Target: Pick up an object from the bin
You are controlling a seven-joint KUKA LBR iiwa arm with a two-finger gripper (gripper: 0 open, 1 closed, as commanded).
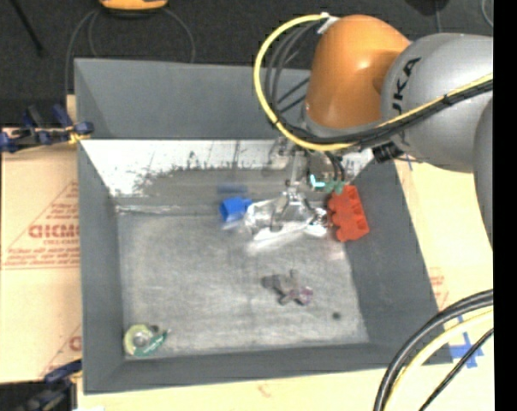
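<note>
Camera view. End effector (294, 202) low at the far wall of the bin (96, 255), over a crumpled silvery wrapper (271, 223); whether it is apart or together cannot be told. A blue block (233, 206) lies at the wrapper's left end and a red brick (347, 213) just to its right. This crowding likely dictates a near-vertical approach. A small purple piece (290, 291) and a clear round thing (142, 340) lie well apart.

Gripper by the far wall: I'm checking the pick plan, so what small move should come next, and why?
Probably a short, straight descent. The gripper stands over the crumpled silvery wrapper near the far wall of the bin, with the red block close on the view's right and the blue piece on its left. Dropping straight should meet the wrapper without nudging either neighbour.
</note>
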